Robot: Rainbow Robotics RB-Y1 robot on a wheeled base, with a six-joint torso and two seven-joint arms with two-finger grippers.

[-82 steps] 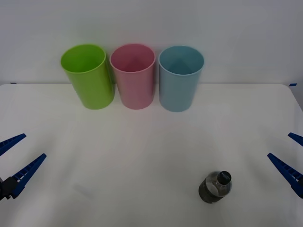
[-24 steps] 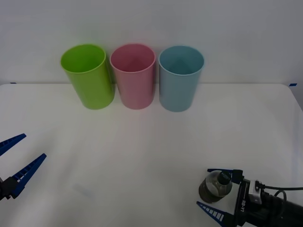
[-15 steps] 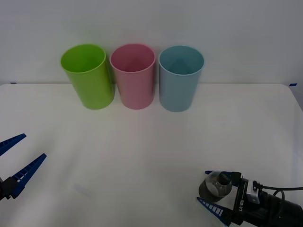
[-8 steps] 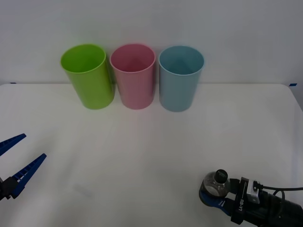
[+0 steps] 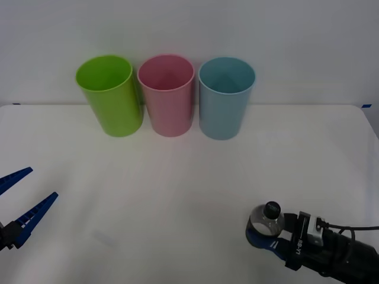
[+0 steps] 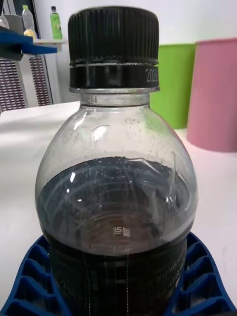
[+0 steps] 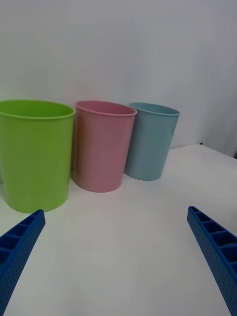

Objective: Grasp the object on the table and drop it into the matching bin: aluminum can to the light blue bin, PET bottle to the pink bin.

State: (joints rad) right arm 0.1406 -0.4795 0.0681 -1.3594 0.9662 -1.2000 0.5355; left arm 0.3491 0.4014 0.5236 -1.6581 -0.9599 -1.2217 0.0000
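The PET bottle (image 5: 266, 220), small and clear with a black cap and dark lower half, is near the front right of the white table (image 5: 177, 183). My right gripper (image 5: 263, 235) is shut on its lower body. In the right wrist view the bottle (image 6: 118, 187) stands upright and close, with a blue finger on either side (image 6: 32, 281). The pink bin (image 5: 166, 94) stands at the back between the lime green bin and the light blue bin (image 5: 225, 97). My left gripper (image 5: 18, 204) hangs open at the left edge, far from the bottle.
The lime green bin (image 5: 111, 94) is leftmost in the row at the back, close to the white wall. The left wrist view shows the same row, with the pink bin (image 7: 101, 145) in the middle. Bare tabletop lies between the bottle and the bins.
My right gripper came in from the right edge, straddled the bottle and shut on it. The bottle has since shifted slightly up and to the left in the front view. The left arm is unchanged.
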